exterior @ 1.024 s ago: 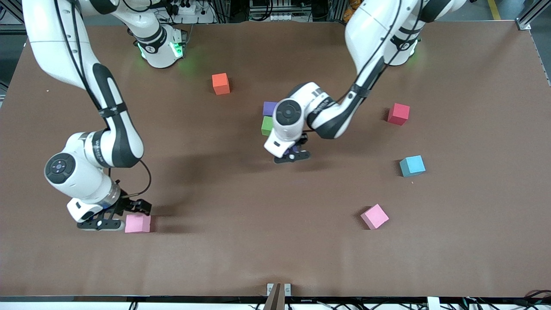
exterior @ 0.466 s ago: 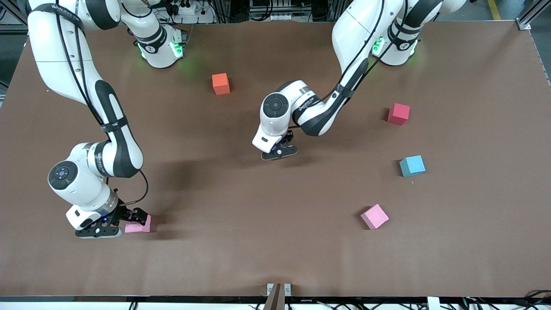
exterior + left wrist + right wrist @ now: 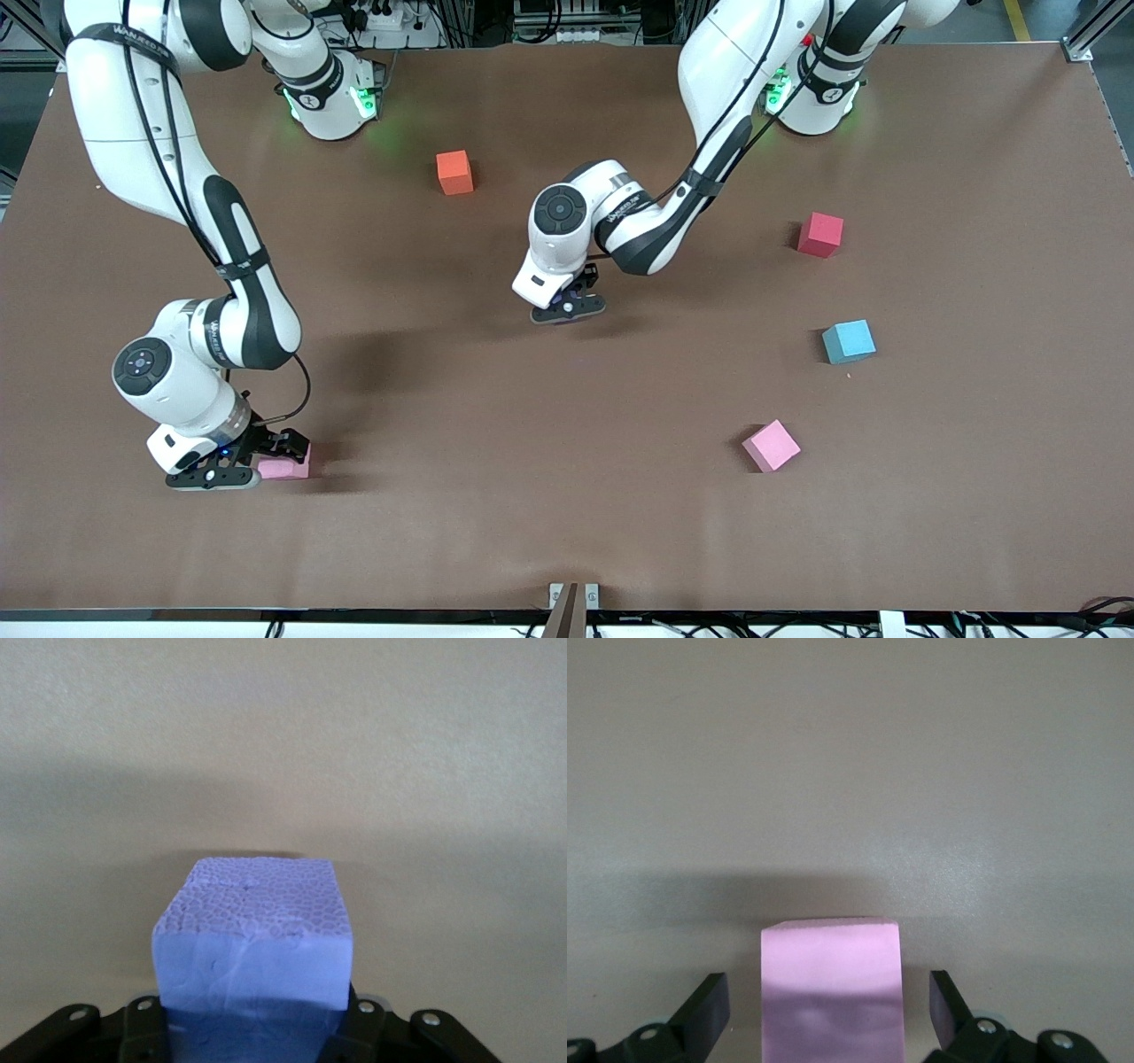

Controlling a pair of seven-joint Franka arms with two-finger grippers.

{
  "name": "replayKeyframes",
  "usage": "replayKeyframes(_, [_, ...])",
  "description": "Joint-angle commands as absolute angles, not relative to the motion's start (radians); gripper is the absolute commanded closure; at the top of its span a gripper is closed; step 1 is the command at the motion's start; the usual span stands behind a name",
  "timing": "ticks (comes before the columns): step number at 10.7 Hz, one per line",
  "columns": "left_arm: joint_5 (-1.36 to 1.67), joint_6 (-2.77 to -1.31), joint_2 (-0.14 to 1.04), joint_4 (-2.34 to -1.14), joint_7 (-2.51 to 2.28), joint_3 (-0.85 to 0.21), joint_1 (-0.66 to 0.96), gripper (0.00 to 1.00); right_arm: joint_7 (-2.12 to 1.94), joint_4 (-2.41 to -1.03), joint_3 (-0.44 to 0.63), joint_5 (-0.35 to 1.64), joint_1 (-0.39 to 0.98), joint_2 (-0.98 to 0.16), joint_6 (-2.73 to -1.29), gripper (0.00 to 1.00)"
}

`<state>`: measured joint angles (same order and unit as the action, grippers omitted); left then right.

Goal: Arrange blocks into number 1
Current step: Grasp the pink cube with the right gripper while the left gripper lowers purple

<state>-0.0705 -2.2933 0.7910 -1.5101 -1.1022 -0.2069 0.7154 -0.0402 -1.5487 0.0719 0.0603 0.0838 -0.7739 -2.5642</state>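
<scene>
Two tools hide blocks: left tool (image 3: 568,309) clamps purple block (image 3: 252,939); right tool (image 3: 828,1005) gapes astride pink block (image 3: 831,992).

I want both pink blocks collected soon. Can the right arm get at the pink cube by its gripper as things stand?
Probably yes: the right gripper is open and straddles the pink cube, nothing between them.
</scene>
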Motion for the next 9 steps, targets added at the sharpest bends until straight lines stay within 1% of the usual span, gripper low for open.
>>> replayKeyframes(1, [-0.066,-2.295,0.801,-1.499,-1.097,-0.198,0.739,1.0,-0.055,-1.516,0.057,0.063,0.064,-0.819,-2.588,0.0])
replayKeyframes(3, [-0.066,-2.29,0.799,-1.502,-1.091,-0.199,0.741,1.0,-0.055,-1.516,0.057,0.063,0.064,-0.828,-2.589,0.0])
replayKeyframes(4, [-0.066,-2.287,0.799,-1.506,-1.089,-0.201,0.741,1.0,-0.055,-1.516,0.057,0.064,0.064,-0.83,-2.588,0.1])
replayKeyframes(5, [-0.066,-2.286,0.799,-1.509,-1.086,-0.202,0.742,1.0,-0.052,-1.516,0.057,0.064,0.064,-0.83,-2.586,0.27])
replayKeyframes(6, [-0.066,-2.286,0.799,-1.516,-1.086,-0.202,0.749,1.0,-0.051,-1.516,0.057,0.066,0.064,-0.828,-2.586,0.41])
replayKeyframes(7, [-0.066,-2.283,0.799,-1.522,-1.086,-0.202,0.749,1.0,-0.049,-1.516,0.057,0.066,0.064,-0.828,-2.586,0.46])
replayKeyframes(9, [-0.066,-2.278,0.799,-1.522,-1.085,-0.204,0.75,1.0,-0.049,-1.516,0.057,0.069,0.064,-0.824,-2.585,0.47])
